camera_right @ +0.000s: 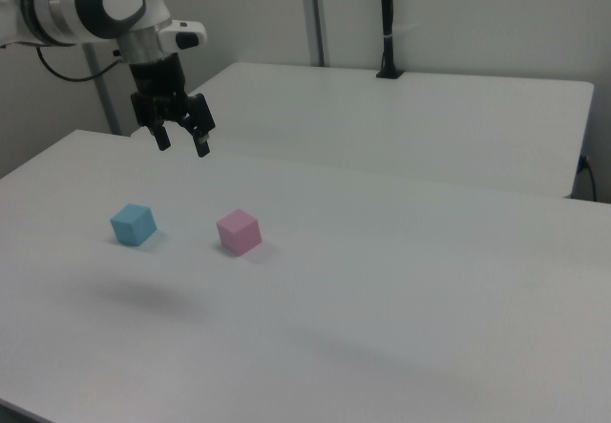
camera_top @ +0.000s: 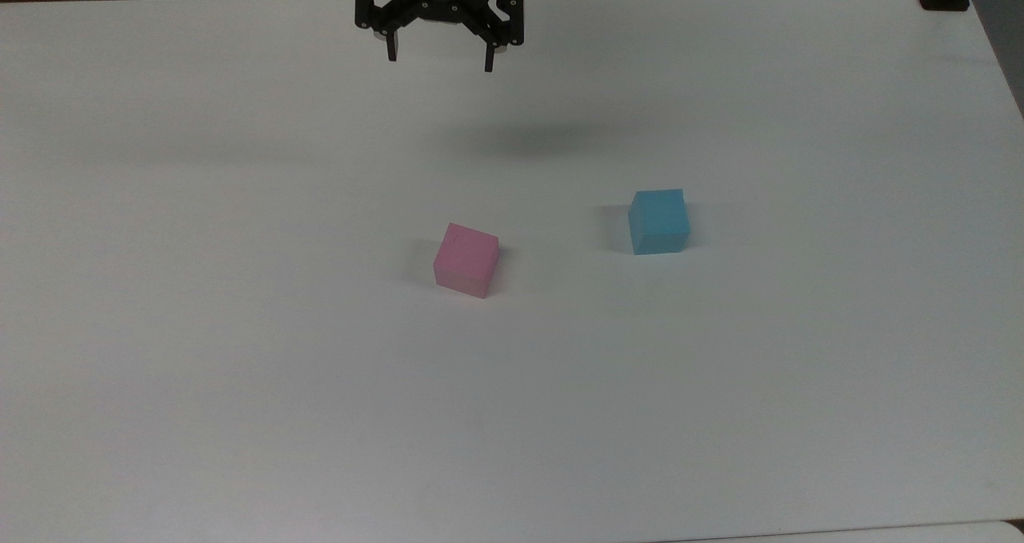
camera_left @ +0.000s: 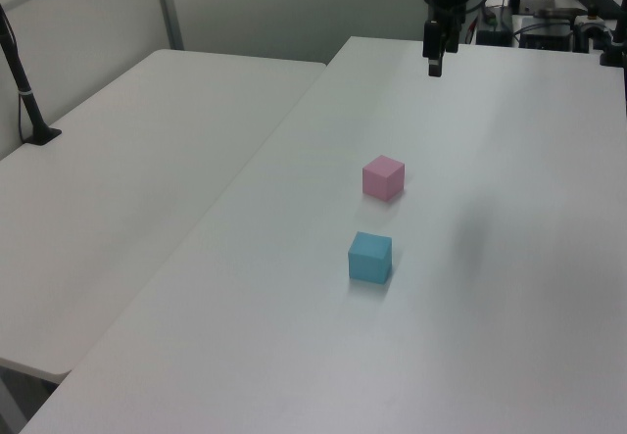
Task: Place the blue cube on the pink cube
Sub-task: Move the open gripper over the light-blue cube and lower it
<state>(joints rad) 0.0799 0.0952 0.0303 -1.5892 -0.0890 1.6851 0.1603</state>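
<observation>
Hanging high over the far side of the table, my claw has its fingers spread wide and carries nothing — it sits well apart from both cubes and well above the surface, with its soft shadow falling on the bare top between it and them.

I read this as the very start: the reach for the blue cube is not yet made. That cube rests flat on the table, toward the top view's right, and the pink cube sits near it toward the top view's left, turned a little askew. In the left view the blue cube lies nearer the camera than the pink cube, with a clear gap between them; in the right view the claw hovers up and behind the pair.

Next I would swing across to above the blue cube, line the fingers with two opposite faces, and come straight down. The gap to the pink one looks roomy enough for a finger — still, I'd judge the descent needs care.
</observation>
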